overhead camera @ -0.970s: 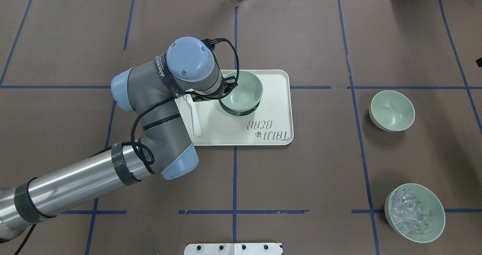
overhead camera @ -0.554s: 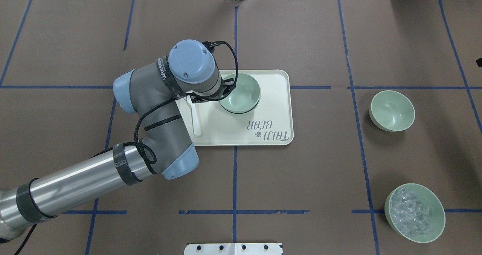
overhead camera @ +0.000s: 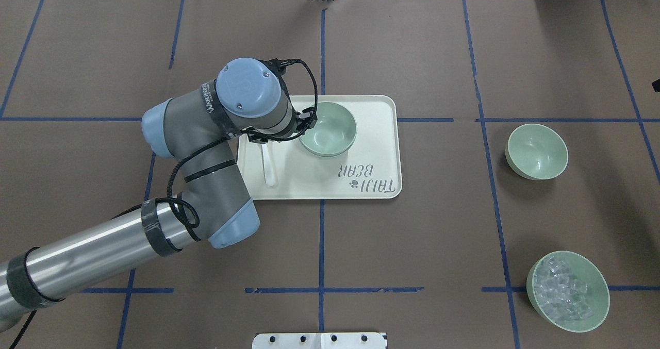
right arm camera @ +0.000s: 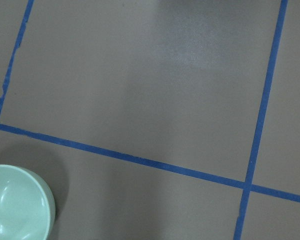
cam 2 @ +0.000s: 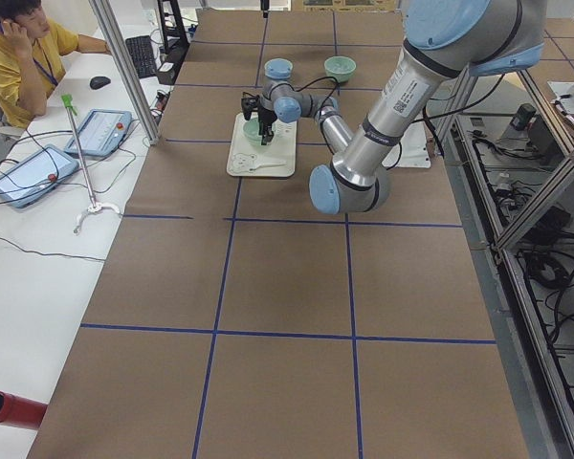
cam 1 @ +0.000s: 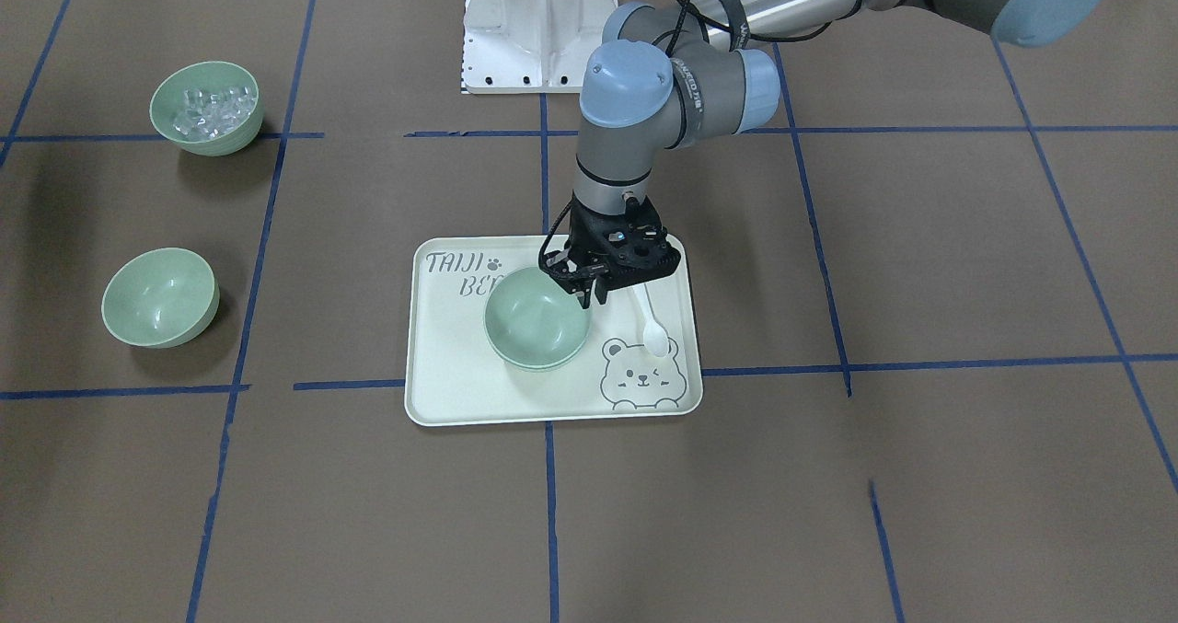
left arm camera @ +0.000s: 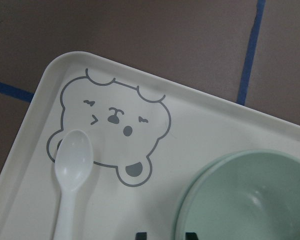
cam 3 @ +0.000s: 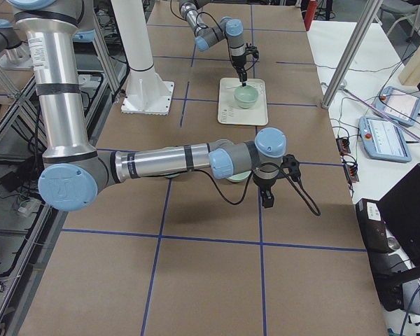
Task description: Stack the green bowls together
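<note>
— Left gripper (cam 1: 587,290): fingertips (left arm camera: 141,235) are being kept slightly apart, astride the rim of the nested green bowls (cam 1: 537,321) on the spoon's side. Nothing is being clamped, going by the wrist view.
— Bowls' place?
— Two are being carried by the cream tray (cam 1: 451,395), one inside the other, with a double rim being shown. The third green bowl (cam 1: 159,296) is being borne by the brown table (cam 1: 828,476), well apart.
— Writing?
— "TAIJI BEAR" with a paw print is being read off the tray from overhead. From the front, "BEAR" is being partly hidden by the bowls. A bear face is being shown beside the white spoon (cam 1: 653,333). Arm-strap lettering: too small.
— Right gripper (cam 3: 267,201)?
— It is being seen from the side only, so its opening cannot be told. The cube-filled bowl (cam 1: 206,108) is being kept apart.
</note>
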